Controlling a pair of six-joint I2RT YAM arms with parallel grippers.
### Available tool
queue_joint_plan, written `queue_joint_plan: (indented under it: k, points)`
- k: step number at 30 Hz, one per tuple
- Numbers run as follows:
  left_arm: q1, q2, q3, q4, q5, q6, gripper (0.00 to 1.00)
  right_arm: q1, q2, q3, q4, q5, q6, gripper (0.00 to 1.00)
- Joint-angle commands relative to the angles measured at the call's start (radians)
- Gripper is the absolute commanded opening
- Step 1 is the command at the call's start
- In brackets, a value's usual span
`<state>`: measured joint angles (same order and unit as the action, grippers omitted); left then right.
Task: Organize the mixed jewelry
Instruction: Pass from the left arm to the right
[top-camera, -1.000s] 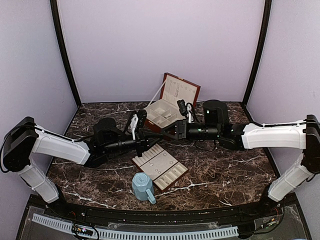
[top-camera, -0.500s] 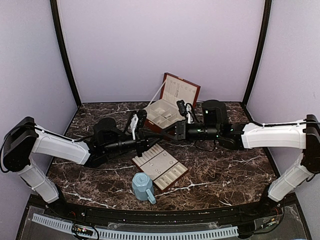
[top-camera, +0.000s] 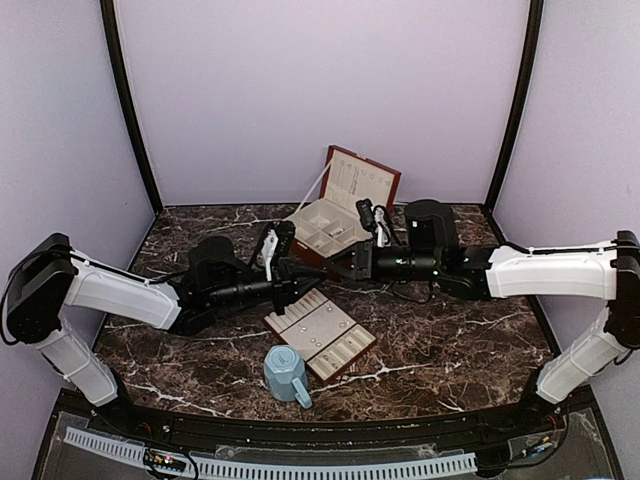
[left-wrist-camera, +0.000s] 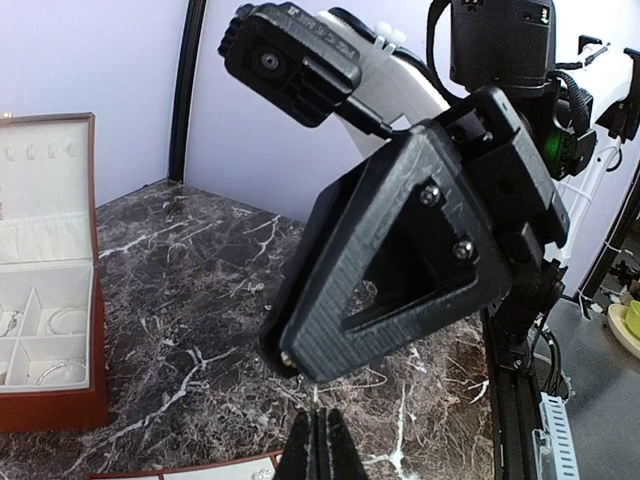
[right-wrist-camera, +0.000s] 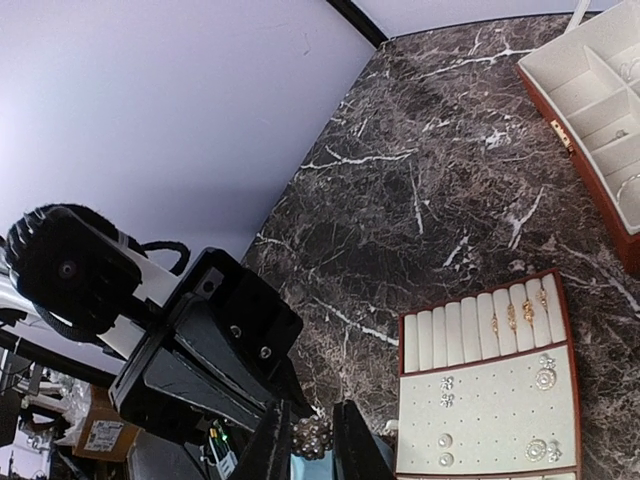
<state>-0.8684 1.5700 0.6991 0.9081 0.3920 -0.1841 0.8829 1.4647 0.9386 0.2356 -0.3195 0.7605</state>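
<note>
Left hand (left-wrist-camera: 316, 442) pressed fully closed, low centre of its wrist view. Right hand (right-wrist-camera: 308, 440) narrow, small beaded silvery piece (right-wrist-camera: 310, 433) between its fingers (clamped or not: could not tell). Thin hoops (left-wrist-camera: 62, 320) lay in jewelry box (left-wrist-camera: 50, 405) compartments, left edge. Studs (right-wrist-camera: 545, 378) sat on tray (right-wrist-camera: 480, 400), lower right, on tabletop (right-wrist-camera: 420, 200).

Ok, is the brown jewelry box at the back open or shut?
Open: the jewelry box has its lid tilted back, baring cream compartments, with thin silvery hoops lying inside.
</note>
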Motion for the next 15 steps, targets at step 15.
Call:
queue_joint_plan:
  k: [15]
  points:
    - [0.017, -0.170, -0.049, -0.220, -0.118, 0.026, 0.20, 0.015, -0.036, 0.021, -0.205, 0.218, -0.218, 0.12]
